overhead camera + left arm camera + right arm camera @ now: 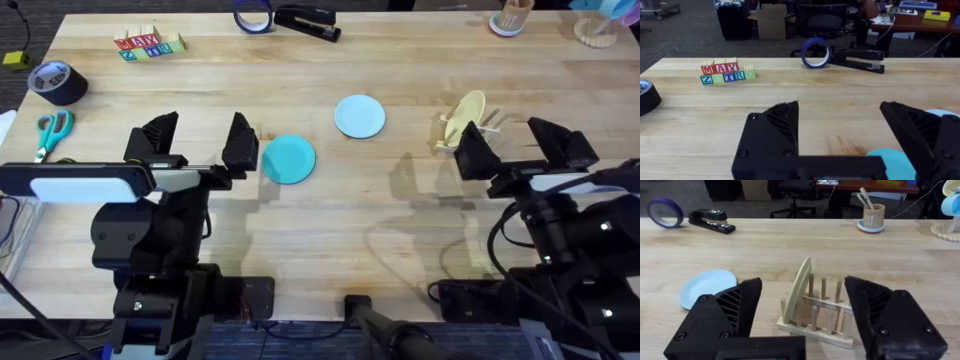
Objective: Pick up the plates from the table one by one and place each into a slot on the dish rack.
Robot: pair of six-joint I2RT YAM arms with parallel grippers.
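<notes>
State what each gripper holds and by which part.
Nothing is held. The left gripper and right gripper are both open and empty.

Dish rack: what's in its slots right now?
The dish rack holds one pale yellow plate leaning in an end slot. The other slots stand empty. The light blue plate lies on the table.

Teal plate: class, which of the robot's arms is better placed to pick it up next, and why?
Left, probably. The left gripper is open right beside the teal plate, while the right gripper sits by the dish rack, farther away.
</notes>
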